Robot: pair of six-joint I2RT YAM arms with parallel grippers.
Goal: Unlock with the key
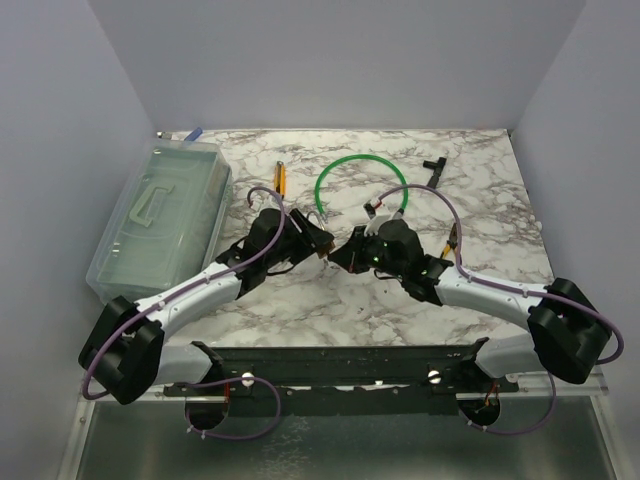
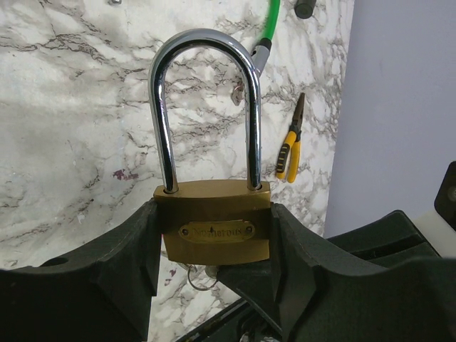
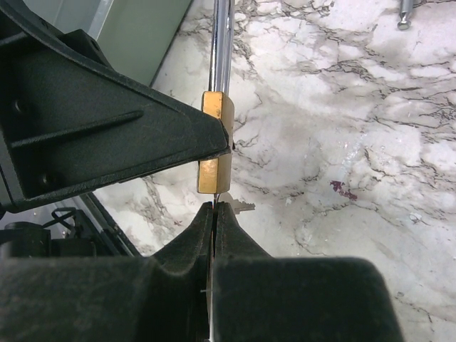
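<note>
Marble tabletop [image 1: 330, 300], white with grey veins. Well off to the left of the left fingers [image 1: 316, 240] sits a clear plastic box [image 1: 165, 215]. Just past both sets of fingertips there's a green cable loop [image 1: 360, 158], with a yellow-handled tool [image 1: 280, 177] lying left of it. Yellow-black pliers [image 1: 455, 240] lie to the right of the right fingers [image 1: 350, 252], and a black tool [image 1: 435, 168] is farther out.

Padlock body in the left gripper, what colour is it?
Brass gold padlock body, shiny silver shackle; clearest in the left wrist view.
</note>
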